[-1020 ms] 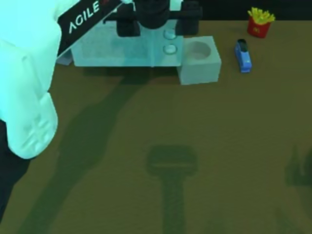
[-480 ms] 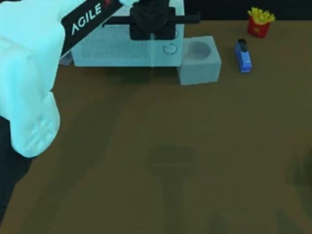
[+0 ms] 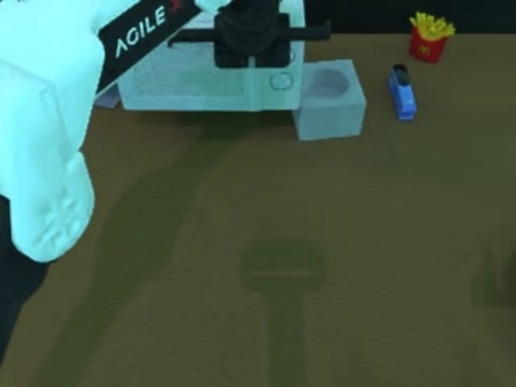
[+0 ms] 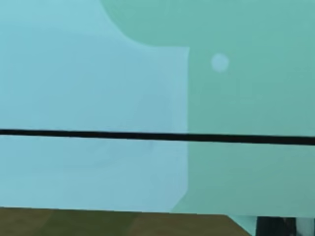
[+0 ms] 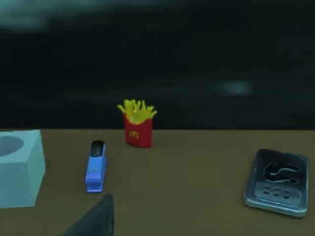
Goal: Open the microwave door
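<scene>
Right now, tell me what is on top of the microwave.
In the top view the left gripper and its dark wrist sit above the microwave, over the door's knob-side edge. They cover the upper knob; only one knob shows. The microwave's top is hidden.

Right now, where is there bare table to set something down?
The wide table in front of the microwave is bare. The far edge is crowded: grey cube, blue stapler, fries box, with the left gripper at the microwave.

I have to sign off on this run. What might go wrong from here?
The left gripper sits at the microwave front, right of the door; it may slip off. The grey cube touches the microwave, so a hard pull could shove it. The right arm is out of the top view.
</scene>
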